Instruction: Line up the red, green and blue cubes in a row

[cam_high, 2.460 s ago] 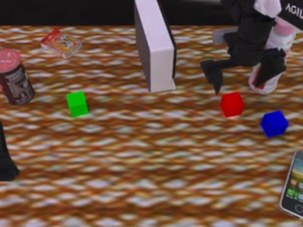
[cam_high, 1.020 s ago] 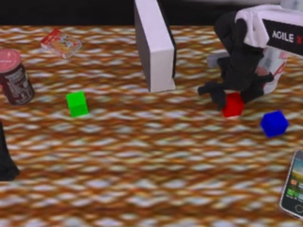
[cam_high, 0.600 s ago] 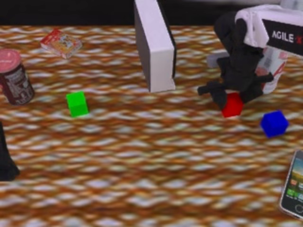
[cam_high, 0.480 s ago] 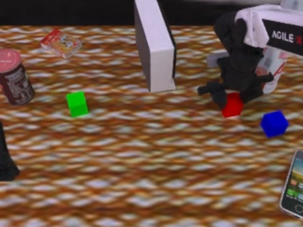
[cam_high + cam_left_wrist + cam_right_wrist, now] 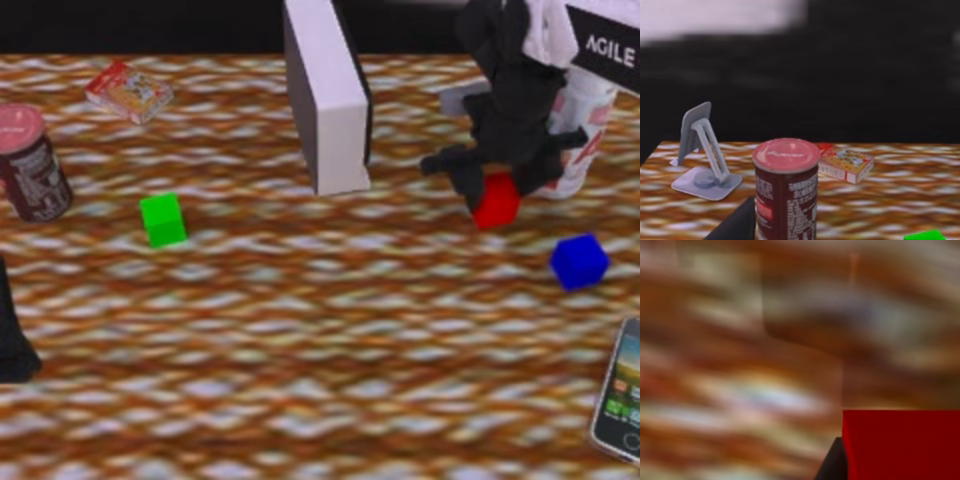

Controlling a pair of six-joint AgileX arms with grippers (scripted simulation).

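The right hand (image 5: pixel 497 190) is closed on the red cube (image 5: pixel 497 201), its dark fingers (image 5: pixel 463 183) pinching the cube from either side. Against the picture half a second ago, the cube sits a little higher in the top view and slightly toward 3 o'clock, and the arm above it has tilted; the cube appears lifted off the worktop (image 5: pixel 320 380). In the right wrist view the red cube (image 5: pixel 900 445) fills one corner, with a dark finger edge (image 5: pixel 831 462) against its side and the woven worktop surface behind.

From the hand, the blue cube (image 5: pixel 579 262) lies near at about 4 o'clock, unmoved. A white bottle (image 5: pixel 583 130) stands just behind the hand at 2 o'clock, partly hidden by the arm. The white upright box (image 5: pixel 325 95) stands at 9 to 10 o'clock, well apart. The green cube (image 5: pixel 162 219) rests far off at 9 o'clock, in the same spot as before. Farther out are the dark red can (image 5: pixel 32 162) and the printed packet (image 5: pixel 128 90) toward the worktop's left, and a phone (image 5: pixel 622 390) at the right edge near 5 o'clock.

The broad middle of the worktop between green cube and hand is open. The left hand (image 5: pixel 14 340) is parked at the left edge; whether it is wide or narrow cannot be told.
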